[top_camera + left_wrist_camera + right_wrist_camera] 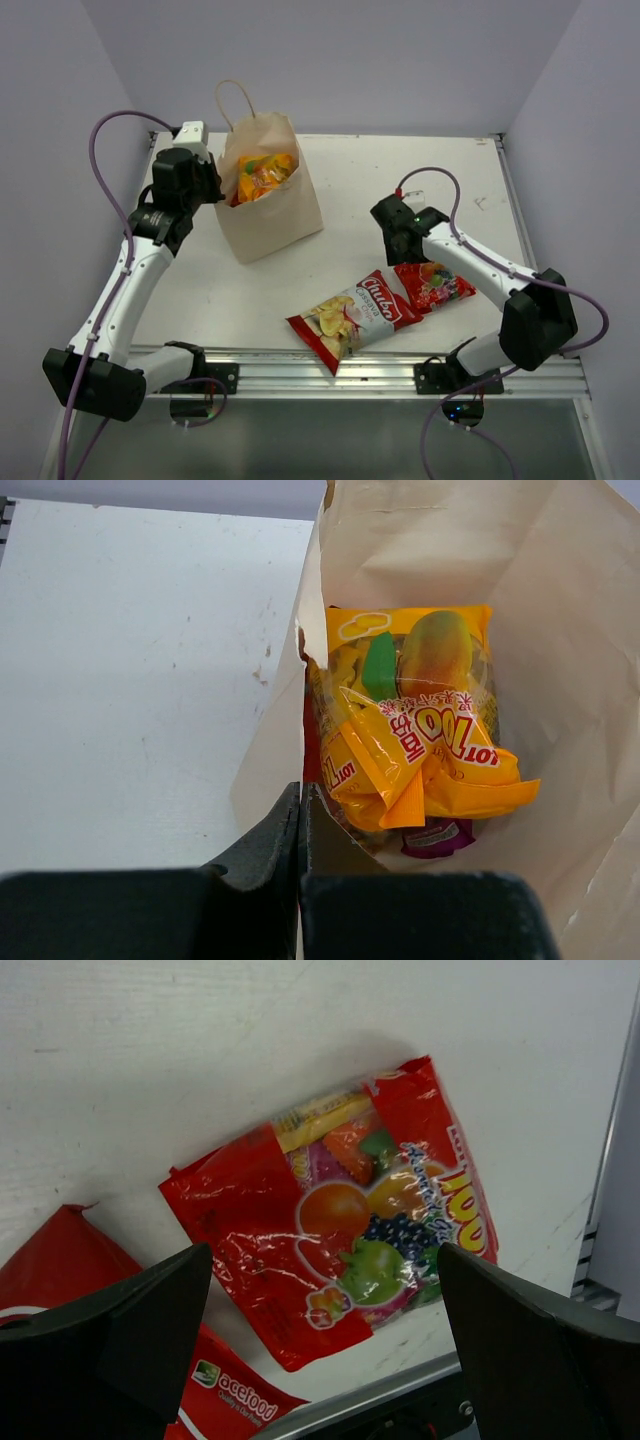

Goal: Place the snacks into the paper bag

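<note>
The tan paper bag [270, 210] stands at the back left, its mouth open. My left gripper [220, 186] is shut on the bag's left rim [300, 810], the paper pinched between the jaws. Inside lie an orange-yellow packet [420, 720], a purple packet [440, 835] beneath it and a red sliver [311, 742] at the left wall. My right gripper [402, 243] is open and empty, hovering above a small red fruit packet [350, 1220] that lies flat [435, 285]. The large red-and-white chip bag [350, 315] lies beside it, its corner showing in the right wrist view [60, 1270].
A metal rail [380, 368] runs along the table's near edge, close to both loose packets. Grey walls close the table in at the back and sides. The bag's loop handle [233, 100] stands up at the back.
</note>
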Controlling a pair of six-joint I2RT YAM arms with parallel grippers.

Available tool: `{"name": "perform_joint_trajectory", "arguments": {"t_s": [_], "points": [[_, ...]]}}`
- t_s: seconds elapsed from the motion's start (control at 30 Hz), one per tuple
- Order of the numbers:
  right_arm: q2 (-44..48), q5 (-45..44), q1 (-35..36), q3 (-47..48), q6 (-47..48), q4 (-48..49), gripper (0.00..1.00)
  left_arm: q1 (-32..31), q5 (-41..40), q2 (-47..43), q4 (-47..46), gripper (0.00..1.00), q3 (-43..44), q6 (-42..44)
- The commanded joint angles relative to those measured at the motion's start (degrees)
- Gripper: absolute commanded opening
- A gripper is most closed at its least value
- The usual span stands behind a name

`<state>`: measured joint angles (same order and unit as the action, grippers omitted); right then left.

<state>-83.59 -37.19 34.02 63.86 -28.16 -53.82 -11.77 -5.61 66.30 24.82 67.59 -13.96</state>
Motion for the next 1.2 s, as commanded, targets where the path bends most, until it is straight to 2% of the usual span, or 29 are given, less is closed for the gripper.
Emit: {"name": "perform_joint_trajectory", "arguments": {"t_s": [0.0, 0.17, 0.37, 0.43, 0.47, 0.5, 0.53, 0.63, 0.73, 0.87, 0.9, 0.97, 1.0, 1.17], "points": [[-0.4, 7.1, -0.4, -2.7, -5.1, -2.0, 0.99, -0.3, 0.6, -1.1, -3.2, 0.00, -1.1, 0.2], [-3.6, 15.1, -1.1, -9.2, -6.2, 1.7, 0.99, -0.3, 0.8, -1.2, -3.2, 0.00, -1.6, 0.2], [-6.8, 17.3, -1.3, -14.1, -6.8, 5.6, 0.96, -0.4, 0.8, -1.6, -3.2, 0.00, -1.6, 0.6], [-6.7, 17.2, -1.3, -14.6, -7.0, 5.7, 0.64, -0.3, 0.9, -1.5, -3.3, 0.00, -1.8, 0.6], [-6.1, 16.9, -1.3, -14.5, -7.1, 5.6, 0.52, -0.4, 1.0, -1.6, -3.4, 0.00, -1.8, 0.6], [-5.6, 15.8, -1.3, -13.5, -7.1, 4.5, 0.08, -0.3, 1.0, -1.6, -3.3, 0.00, -1.8, 0.6], [-4.9, 14.4, -1.3, -12.6, -7.3, 3.6, 0.00, -0.3, 1.2, -1.6, -3.5, 0.00, -1.9, 0.6], [-2.8, 10.3, -1.3, -6.7, -5.5, -0.7, 0.00, -0.3, 1.7, -1.3, -3.8, 0.00, -1.9, 0.5], [-0.8, 6.4, -1.3, 4.3, -2.6, -4.3, 0.00, -0.4, 2.0, -1.0, -3.9, 0.00, -1.6, 0.5], [-1.4, 5.8, -1.3, 22.6, 4.2, -1.5, 0.00, -0.5, 1.7, -1.1, -3.8, 0.00, -0.9, 0.6], [-3.4, 6.8, -1.3, 30.0, 5.2, 1.2, 0.00, -0.6, 1.7, -1.0, -3.8, 0.00, -0.8, 0.6], [-5.7, 12.9, -1.2, 36.7, 8.2, 5.0, 0.00, -0.7, 1.7, -1.4, -3.7, 0.00, -0.7, 0.5], [-8.6, 15.3, -1.3, 43.0, 8.5, 8.4, 0.00, -0.7, 1.7, -1.4, -3.6, 0.00, -0.8, 0.5], [-18.8, 31.4, -1.2, 59.3, 6.8, 18.7, 0.00, -0.8, 2.0, -1.5, -3.7, 0.00, -1.1, 0.2]]}}
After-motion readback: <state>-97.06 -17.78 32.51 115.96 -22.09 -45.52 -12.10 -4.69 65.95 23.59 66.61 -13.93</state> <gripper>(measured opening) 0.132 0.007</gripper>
